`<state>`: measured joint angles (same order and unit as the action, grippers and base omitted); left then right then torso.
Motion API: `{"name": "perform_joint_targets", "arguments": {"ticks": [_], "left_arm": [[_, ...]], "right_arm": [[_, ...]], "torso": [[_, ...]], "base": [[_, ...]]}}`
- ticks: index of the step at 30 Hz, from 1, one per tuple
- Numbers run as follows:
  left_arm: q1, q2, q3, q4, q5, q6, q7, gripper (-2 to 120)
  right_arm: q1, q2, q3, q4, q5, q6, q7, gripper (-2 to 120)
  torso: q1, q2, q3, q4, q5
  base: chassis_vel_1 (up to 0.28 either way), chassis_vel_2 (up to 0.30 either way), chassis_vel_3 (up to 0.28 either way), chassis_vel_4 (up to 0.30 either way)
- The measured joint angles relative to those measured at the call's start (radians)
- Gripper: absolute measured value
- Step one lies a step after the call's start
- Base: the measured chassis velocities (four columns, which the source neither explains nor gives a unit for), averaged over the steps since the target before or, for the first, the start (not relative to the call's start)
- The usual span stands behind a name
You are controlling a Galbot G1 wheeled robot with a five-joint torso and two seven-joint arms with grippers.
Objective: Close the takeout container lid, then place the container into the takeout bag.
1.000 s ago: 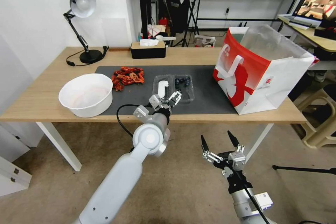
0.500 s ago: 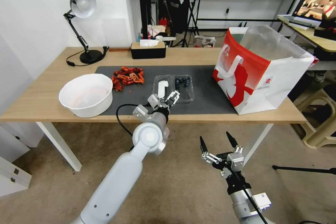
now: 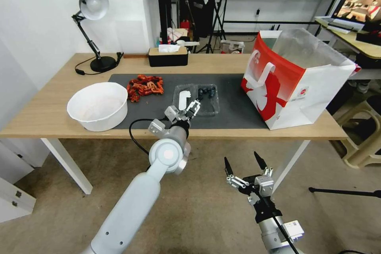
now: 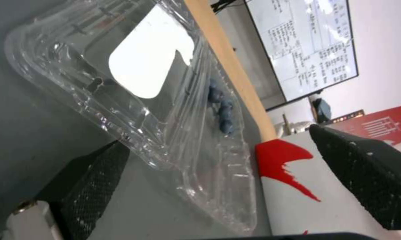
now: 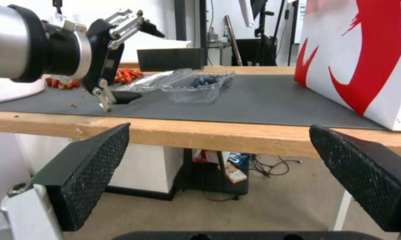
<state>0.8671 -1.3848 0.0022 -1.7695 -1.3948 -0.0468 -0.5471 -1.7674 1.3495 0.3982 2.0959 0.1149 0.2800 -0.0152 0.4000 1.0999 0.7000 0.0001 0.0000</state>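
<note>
The takeout container (image 3: pixel 197 100) lies open on the dark mat, its two clear halves side by side. The lid (image 3: pixel 183 99) with the white sticker is the left half; dark blue berries (image 3: pixel 207 92) sit in the right half. My left gripper (image 3: pixel 185 108) is open at the lid's near edge. In the left wrist view the lid (image 4: pixel 152 66) lies between the spread fingers (image 4: pixel 89 186). From the right wrist view, my left gripper (image 5: pixel 149 65) has one finger low on the mat by the lid (image 5: pixel 158 80) and one above it. The takeout bag (image 3: pixel 293 83) stands open at the right. My right gripper (image 3: pixel 241 158) is held open in front of the table's front edge.
A big white bowl (image 3: pixel 98 106) sits at the front left, with red food pieces (image 3: pixel 145 86) on the mat (image 3: pixel 234 107) to its right. A desk lamp (image 3: pixel 93 27) and a tissue box (image 3: pixel 168 55) stand at the back. The table's front edge (image 5: pixel 236 136) is level with my right gripper.
My left gripper has crept forward and a little left, closer to the lid's near edge. The right arm has sunk slightly lower in front of the table.
</note>
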Motion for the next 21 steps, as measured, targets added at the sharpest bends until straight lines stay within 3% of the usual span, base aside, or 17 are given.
{"name": "perform_joint_targets", "arguments": {"ticks": [7,9,21], "left_arm": [[-0.003,-0.007,-0.001,0.008,0.002,-0.036,0.055,100],[0.002,-0.001,0.004,0.010,0.040,-0.045,0.113,100],[0.003,0.034,0.047,0.028,0.197,-0.041,0.283,100]], "right_arm": [[-0.002,0.004,-0.001,0.000,-0.003,0.001,-0.002,100],[-0.002,0.004,0.000,-0.001,-0.004,0.001,-0.002,100],[-0.005,0.005,0.003,-0.001,-0.005,0.006,-0.002,100]], "torso": [[0.000,0.000,0.000,-0.0001,0.0000],[0.000,0.000,0.000,-0.0001,0.0000],[0.000,0.000,0.000,-0.0001,-0.0001]], "base": [[0.000,0.000,0.000,0.000],[0.000,0.000,0.000,0.000],[0.000,0.000,0.000,0.000]]}}
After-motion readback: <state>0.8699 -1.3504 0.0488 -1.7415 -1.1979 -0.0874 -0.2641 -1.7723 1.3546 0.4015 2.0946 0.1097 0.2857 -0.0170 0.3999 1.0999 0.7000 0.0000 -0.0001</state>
